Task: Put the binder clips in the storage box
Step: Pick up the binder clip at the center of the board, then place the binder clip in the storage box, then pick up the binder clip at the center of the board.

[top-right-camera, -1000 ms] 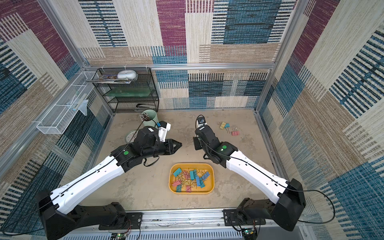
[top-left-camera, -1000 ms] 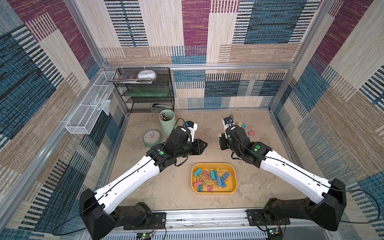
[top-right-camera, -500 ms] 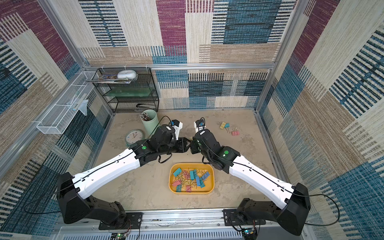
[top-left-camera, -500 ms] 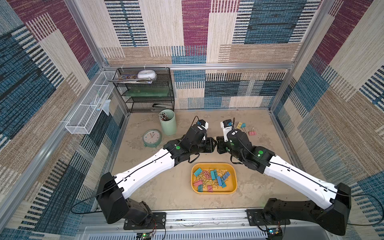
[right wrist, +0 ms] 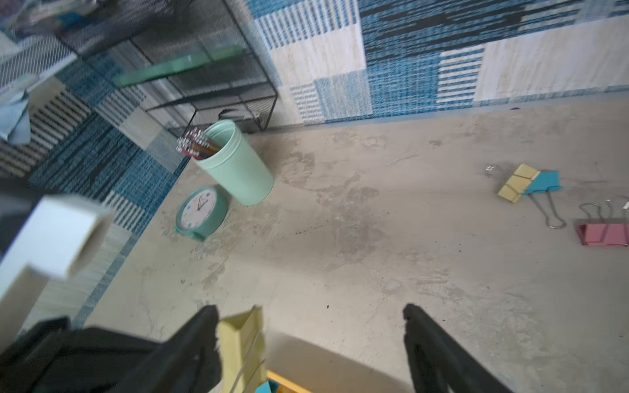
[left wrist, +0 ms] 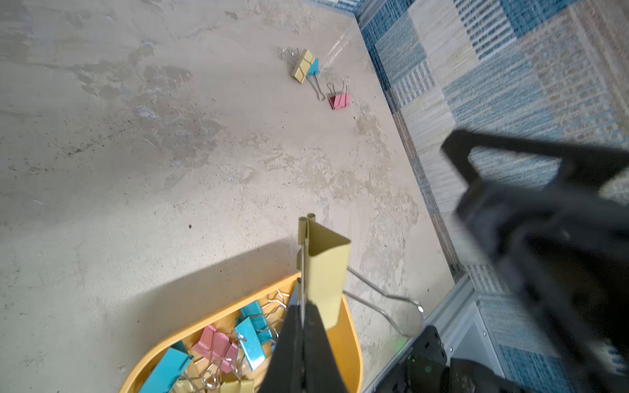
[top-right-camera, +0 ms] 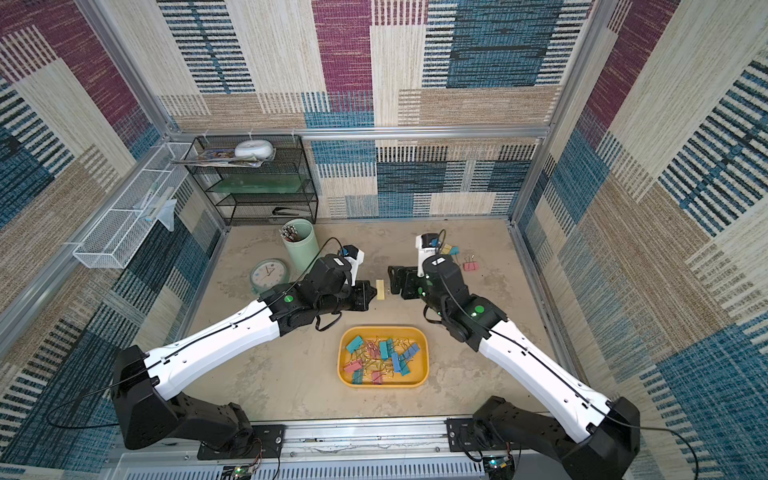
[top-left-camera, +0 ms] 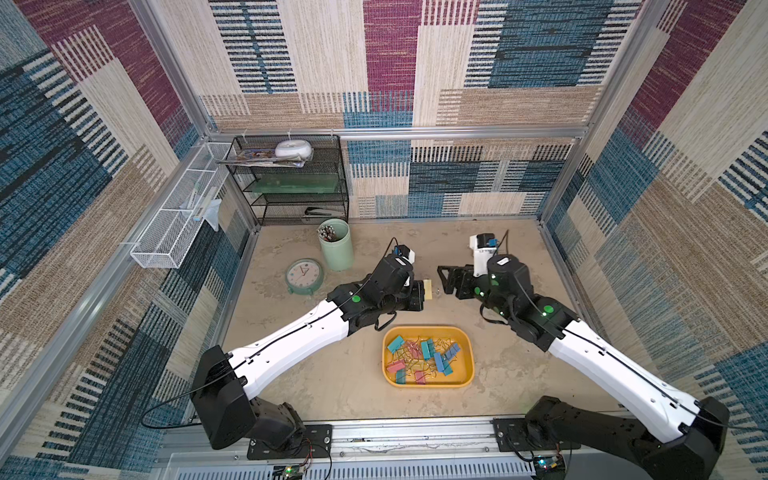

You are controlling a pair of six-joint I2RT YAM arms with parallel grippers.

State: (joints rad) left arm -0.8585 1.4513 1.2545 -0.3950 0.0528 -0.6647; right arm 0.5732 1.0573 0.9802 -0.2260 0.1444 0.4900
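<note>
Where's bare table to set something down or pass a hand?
Bare: back strip between mint cup and loose clips; front strip between storage box and rail. Crowded: mid-table, where left gripper, holding a yellow clip, faces open right gripper.

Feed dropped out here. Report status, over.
Left jaws shut on yellow clip, not yet in storage box. Right jaws open, empty. Loose clips on table, right side. Nothing blocking the box.

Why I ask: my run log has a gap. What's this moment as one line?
left gripper: shut on yellow clip | right gripper: open beside it | storage box: holds many clips | table: three loose clips
</note>
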